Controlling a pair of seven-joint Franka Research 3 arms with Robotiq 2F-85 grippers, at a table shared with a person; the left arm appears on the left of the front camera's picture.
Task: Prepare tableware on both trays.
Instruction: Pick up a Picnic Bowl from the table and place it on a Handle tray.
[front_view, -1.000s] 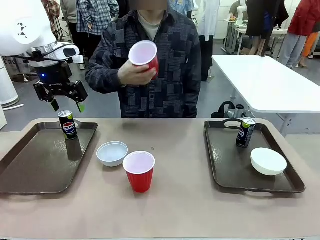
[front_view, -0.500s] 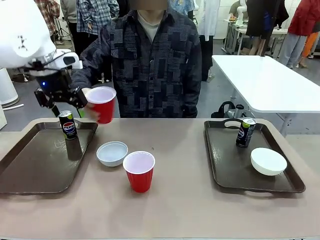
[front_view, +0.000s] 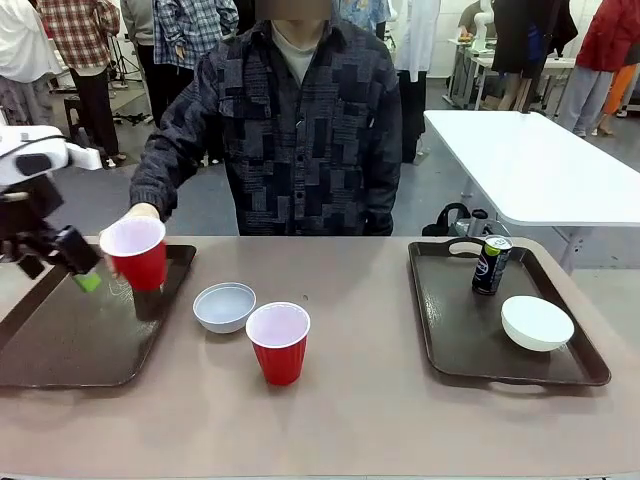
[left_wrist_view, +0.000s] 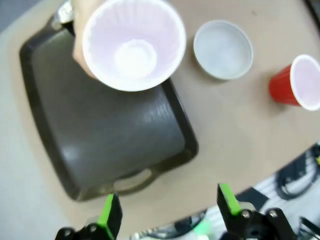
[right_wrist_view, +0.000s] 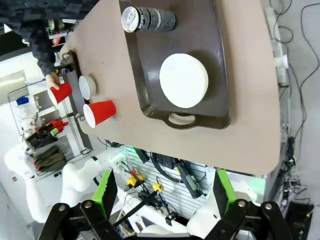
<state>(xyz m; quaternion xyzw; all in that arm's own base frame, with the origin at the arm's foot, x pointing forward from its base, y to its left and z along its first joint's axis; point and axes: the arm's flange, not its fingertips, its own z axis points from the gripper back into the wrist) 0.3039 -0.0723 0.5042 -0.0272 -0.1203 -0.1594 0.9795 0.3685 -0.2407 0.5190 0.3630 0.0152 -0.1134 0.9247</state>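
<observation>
A person's hand holds a red cup (front_view: 135, 252) just above the far right corner of the left tray (front_view: 70, 340). My left gripper (front_view: 60, 270) hangs open at the tray's left side, apart from the cup. In its wrist view the cup (left_wrist_view: 134, 42) shows its white inside above the tray (left_wrist_view: 110, 135), far from the open left gripper (left_wrist_view: 167, 210). A white bowl (front_view: 224, 305) and a second red cup (front_view: 278, 342) stand on the table between the trays. The right tray (front_view: 450, 330) carries a black can (front_view: 491, 264) and a white bowl (front_view: 537, 322). My right gripper (right_wrist_view: 165, 192) is open high up, off to the near side of that tray (right_wrist_view: 210, 45).
The person stands at the table's far edge, one arm reaching over to the left tray. A white table (front_view: 530, 160) stands behind at the right. Bare tabletop lies along the near edge and between the trays.
The person's hand brought the red cup from chest height down and left to the left tray. My left arm drew back to the left and lower, away from the tray's far corner.
</observation>
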